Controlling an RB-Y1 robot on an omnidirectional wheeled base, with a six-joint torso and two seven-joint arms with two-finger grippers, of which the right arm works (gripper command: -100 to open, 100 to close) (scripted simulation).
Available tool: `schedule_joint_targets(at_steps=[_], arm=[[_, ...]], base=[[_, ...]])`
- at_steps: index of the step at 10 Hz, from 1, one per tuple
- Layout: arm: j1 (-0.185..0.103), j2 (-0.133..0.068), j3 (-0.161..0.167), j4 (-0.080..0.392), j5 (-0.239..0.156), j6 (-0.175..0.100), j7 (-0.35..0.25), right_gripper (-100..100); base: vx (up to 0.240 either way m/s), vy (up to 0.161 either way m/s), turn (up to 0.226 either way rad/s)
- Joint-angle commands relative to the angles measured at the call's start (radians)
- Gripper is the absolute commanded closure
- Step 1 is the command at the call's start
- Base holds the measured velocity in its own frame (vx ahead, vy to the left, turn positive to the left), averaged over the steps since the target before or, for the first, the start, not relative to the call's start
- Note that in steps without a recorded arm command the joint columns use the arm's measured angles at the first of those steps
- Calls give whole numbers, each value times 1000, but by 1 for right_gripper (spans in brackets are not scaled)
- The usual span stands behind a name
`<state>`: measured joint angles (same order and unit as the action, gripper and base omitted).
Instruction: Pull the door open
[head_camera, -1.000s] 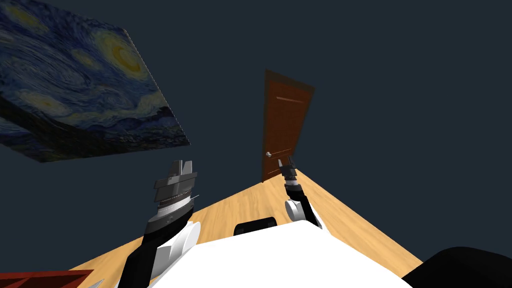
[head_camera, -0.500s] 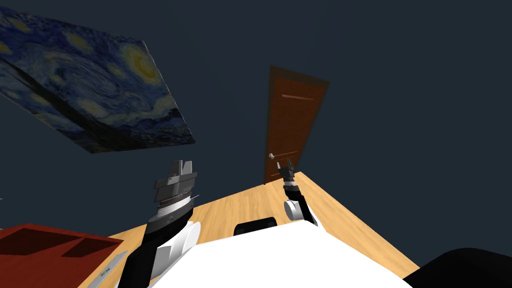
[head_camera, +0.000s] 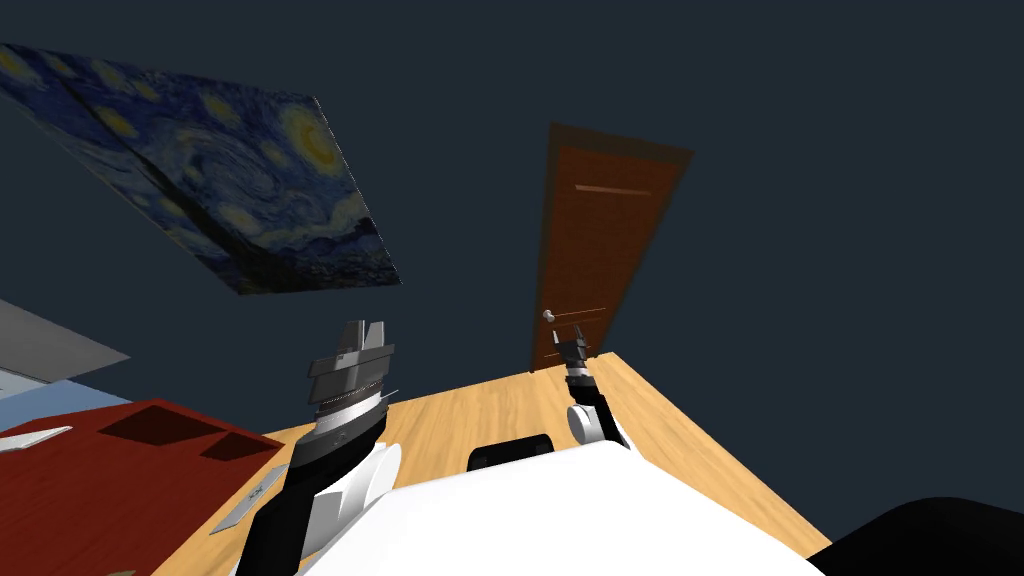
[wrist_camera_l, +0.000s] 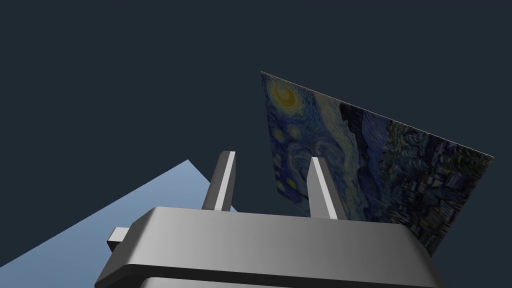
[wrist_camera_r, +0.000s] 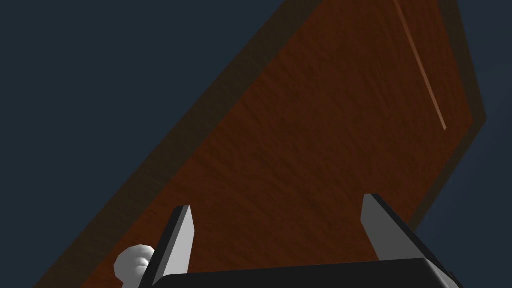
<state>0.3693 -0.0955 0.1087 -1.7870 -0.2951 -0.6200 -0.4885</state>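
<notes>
Right pincer (wrist_camera_r: 277, 202) apart by door (wrist_camera_r: 310, 150) knob (wrist_camera_r: 132, 260); I turned since prev frame.

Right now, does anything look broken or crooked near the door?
Nothing stands out. The brown door is shut and unmarked, its white knob whole. The tilt is my camera's. My right tool is open beside the knob.

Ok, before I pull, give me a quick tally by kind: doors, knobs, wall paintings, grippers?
Doors: 1, the brown door
Knobs: 1, the white knob
Wall paintings: 1, the starry painting
Grippers: 2, left gripper and right gripper
Total: 5
</notes>
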Motion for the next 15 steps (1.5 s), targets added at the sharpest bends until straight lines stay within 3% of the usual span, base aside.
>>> schedule_joint_targets(at_steps=[1,3,4,7,8,11,12,15], arm=[[-10,0,4,35,-15,-9,-20,-100],[-28,-13,11,99,-66,-31,-81,-100],[-28,-13,11,108,-66,-31,-82,-100],[-55,-32,23,205,-144,-65,-172,-100],[-55,-32,23,219,-144,-65,-177,-100],[-81,-50,34,320,-221,-99,-271,-100],[-81,-50,34,328,-221,-99,-271,-100],[-107,-67,45,423,-296,-131,-358,-100]], base=[[43,-99,52],[32,-72,170],[36,-72,85],[27,-94,185],[25,-87,73],[34,-102,189],[17,-86,73],[22,-99,180]])
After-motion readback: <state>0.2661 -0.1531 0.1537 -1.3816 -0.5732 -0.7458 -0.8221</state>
